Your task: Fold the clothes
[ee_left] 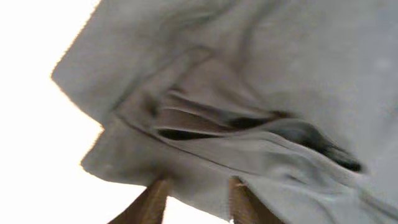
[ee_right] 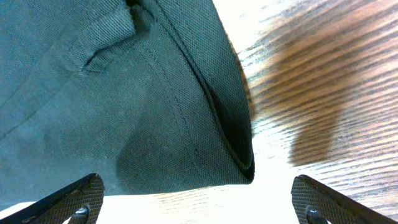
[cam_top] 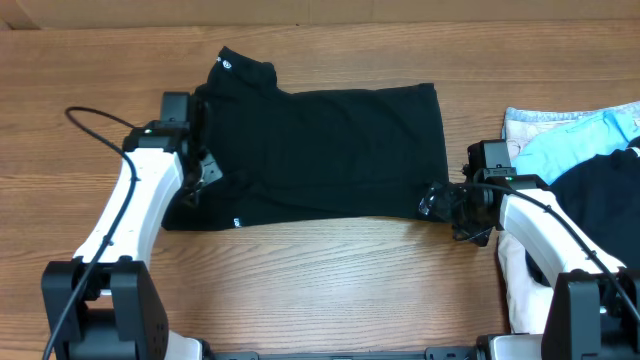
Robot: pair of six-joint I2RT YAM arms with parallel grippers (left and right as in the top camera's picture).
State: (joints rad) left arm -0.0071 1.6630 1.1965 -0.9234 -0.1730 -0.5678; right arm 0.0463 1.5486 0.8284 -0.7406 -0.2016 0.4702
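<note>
The shirt [cam_top: 330, 150] is spread flat mid-tabletop [cam_top: 330, 285], its long axis running left to right, well apart from the heap of other garments at the far right. Each end is attended by one arm. The left pincer [cam_top: 203, 168] is set over the shirt's left edge; in its wrist view the fingers [ee_left: 155, 199] are seen slightly parted against rumpled cloth, and whether any fold is nipped between them cannot be told. The right pincer [cam_top: 438, 203] is placed at the near right corner and is spread wide, nothing gripped. That corner lies between its fingers [ee_right: 78, 199] and just ahead of them (nearer the right-hand one in the wrist view). The next move is judged to turn on this: the corner must be straddled and closed upon before the right end can be carried along the long axis toward the left.
</note>
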